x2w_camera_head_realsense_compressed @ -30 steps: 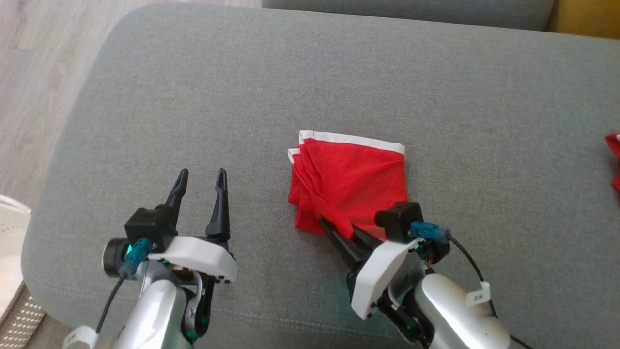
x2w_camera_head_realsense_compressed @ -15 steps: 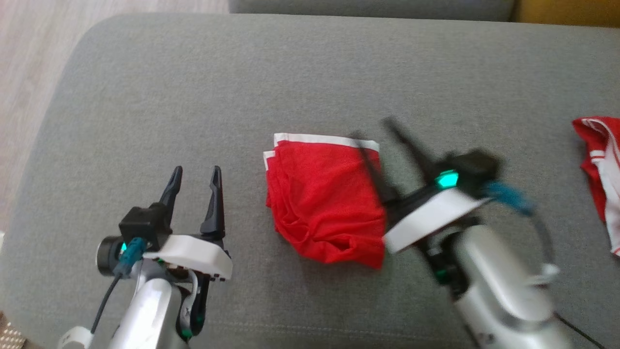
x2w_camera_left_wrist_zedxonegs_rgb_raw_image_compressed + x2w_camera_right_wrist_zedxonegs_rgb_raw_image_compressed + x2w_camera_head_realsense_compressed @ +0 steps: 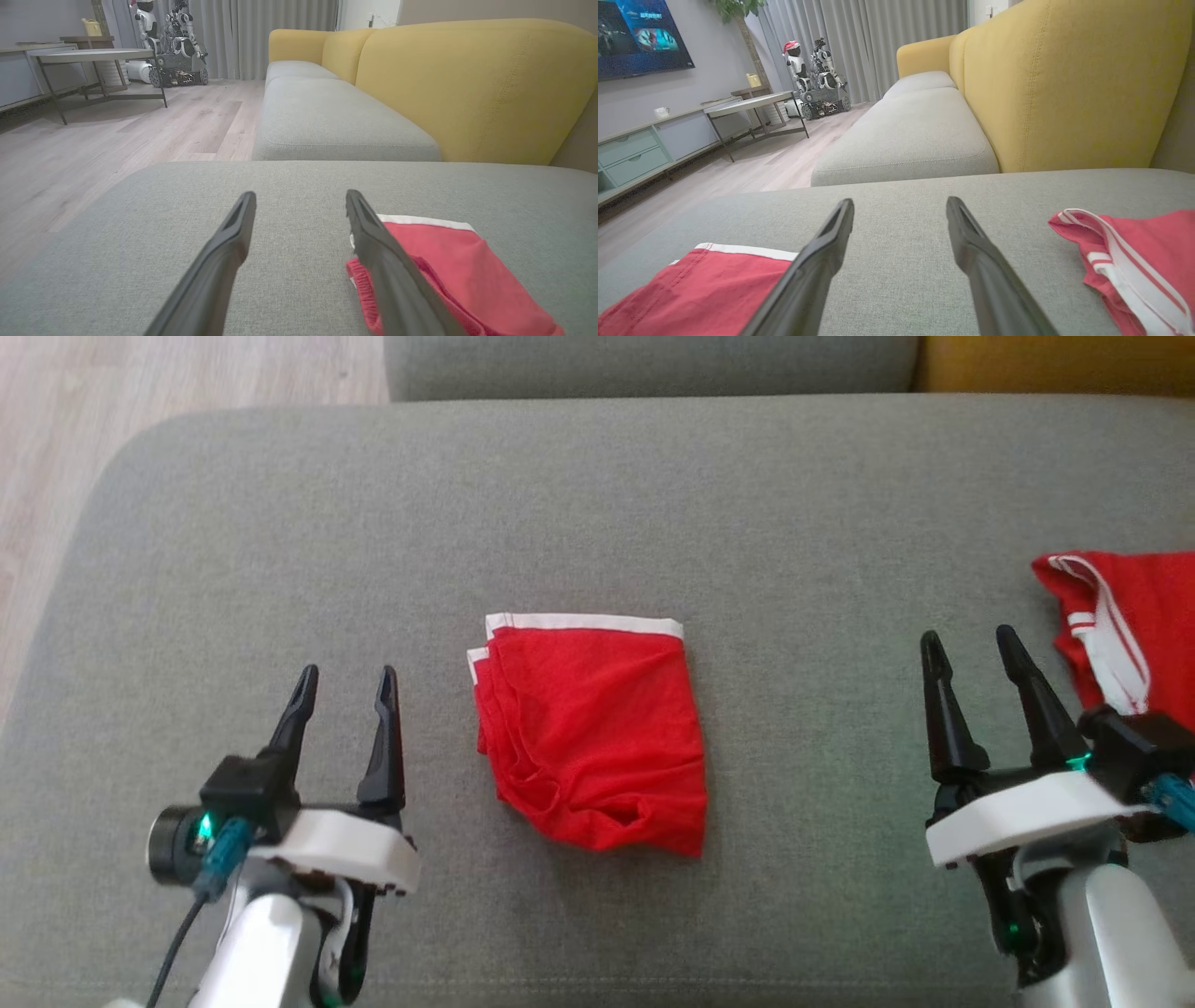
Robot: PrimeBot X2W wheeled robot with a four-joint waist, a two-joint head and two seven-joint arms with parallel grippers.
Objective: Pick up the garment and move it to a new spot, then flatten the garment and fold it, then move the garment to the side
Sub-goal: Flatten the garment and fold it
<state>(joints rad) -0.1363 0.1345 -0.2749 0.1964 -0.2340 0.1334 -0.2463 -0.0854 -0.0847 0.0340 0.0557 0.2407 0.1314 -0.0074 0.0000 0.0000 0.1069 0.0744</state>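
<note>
Right hand (image 3: 965,635) released folded red shorts (image 3: 591,737), swung clear, spread wide, empty; left hand (image 3: 346,670) still open, empty. Risk: single-layer pinch unravels fold.

Looked like a home living room, going by the grey sofa (image 3: 901,135) with yellow backs (image 3: 1064,84), the wall TV (image 3: 640,32), the sideboard (image 3: 630,158) with drawers, the table (image 3: 88,55), the long curtains (image 3: 878,42) and the wood floor (image 3: 93,154), though with robots (image 3: 817,74) parked by the curtains.
</note>
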